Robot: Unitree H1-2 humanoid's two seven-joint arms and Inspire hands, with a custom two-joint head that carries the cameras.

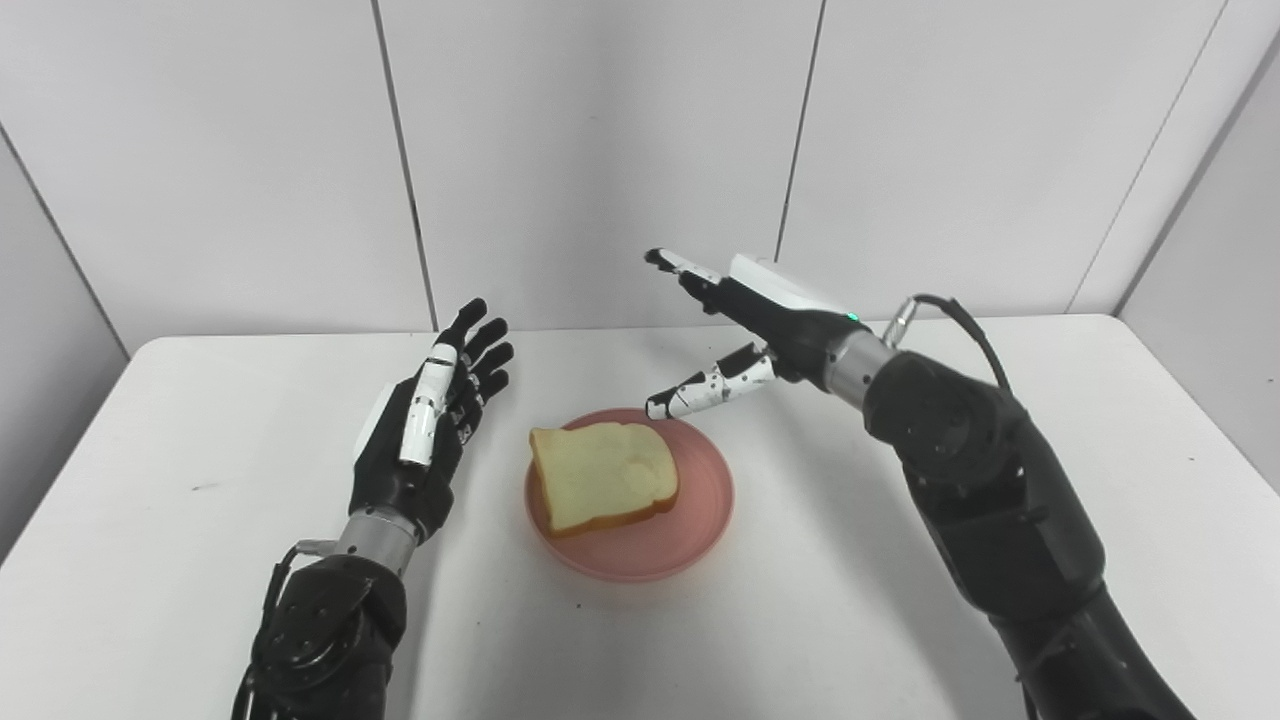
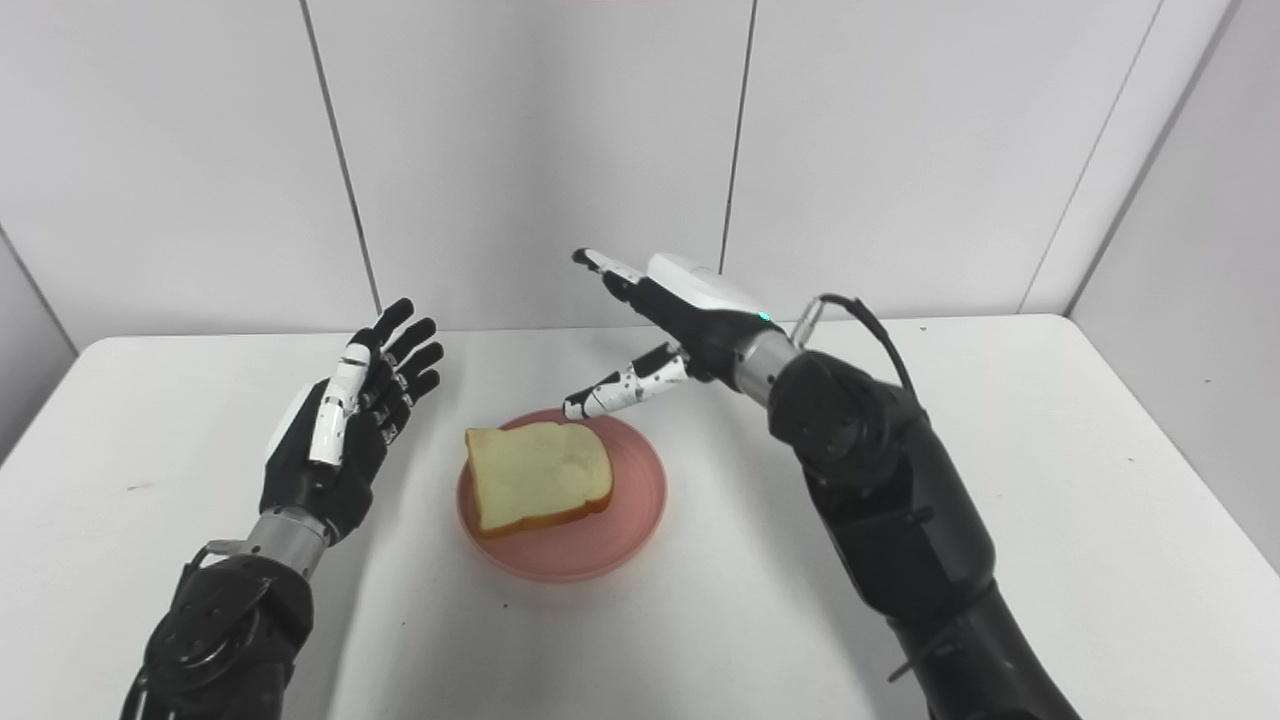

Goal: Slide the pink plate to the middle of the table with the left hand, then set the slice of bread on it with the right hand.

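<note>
A pink plate (image 1: 690,520) sits near the middle of the white table. A slice of bread (image 1: 602,475) lies flat on it, toward its left side. My left hand (image 1: 430,425) hovers just left of the plate, open, fingers spread and pointing away from me, holding nothing. My right hand (image 1: 745,325) is raised above and behind the plate's far right rim, open, thumb and fingers wide apart and empty. In the right eye view the bread (image 2: 538,477) and plate (image 2: 625,525) look the same.
The white table (image 1: 1000,400) ends in rounded far corners against grey wall panels. My right forearm (image 1: 980,480) slants across the table's right half. No other objects lie on the tabletop.
</note>
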